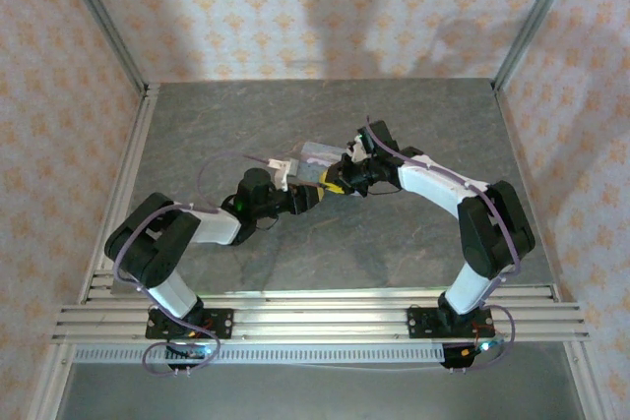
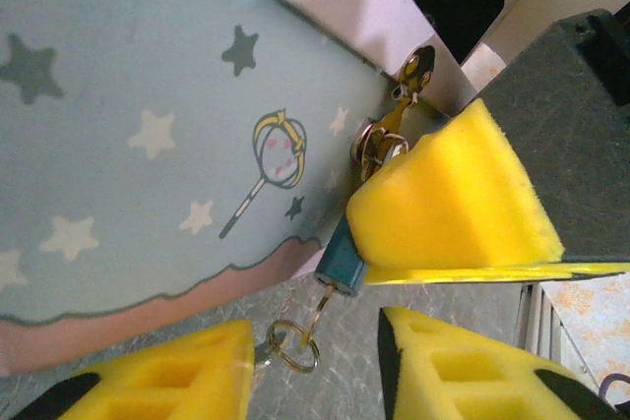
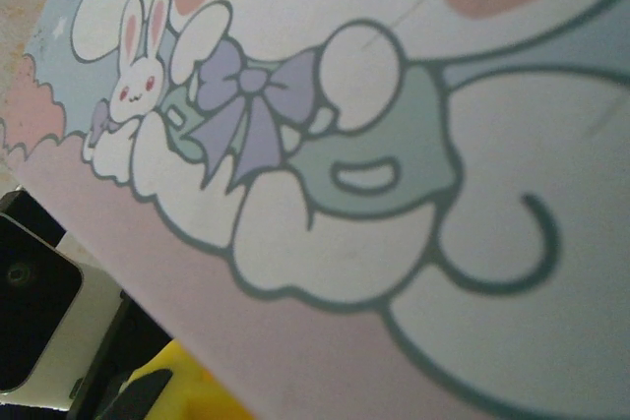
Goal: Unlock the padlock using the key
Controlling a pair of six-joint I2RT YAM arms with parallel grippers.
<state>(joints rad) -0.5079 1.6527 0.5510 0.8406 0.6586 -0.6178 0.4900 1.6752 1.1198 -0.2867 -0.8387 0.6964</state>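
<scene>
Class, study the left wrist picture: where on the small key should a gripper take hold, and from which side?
I'd grip the key at its end by the ring, coming from below the padlock: it sticks out of the padlock's underside, toward the open left gripper.

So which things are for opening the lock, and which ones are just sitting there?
For the job:
padlock
key poking out below it, with its ring
left gripper
right gripper

Just there:
cartoon tin behind the padlock
grey table
metal rails
patterned walls
</scene>
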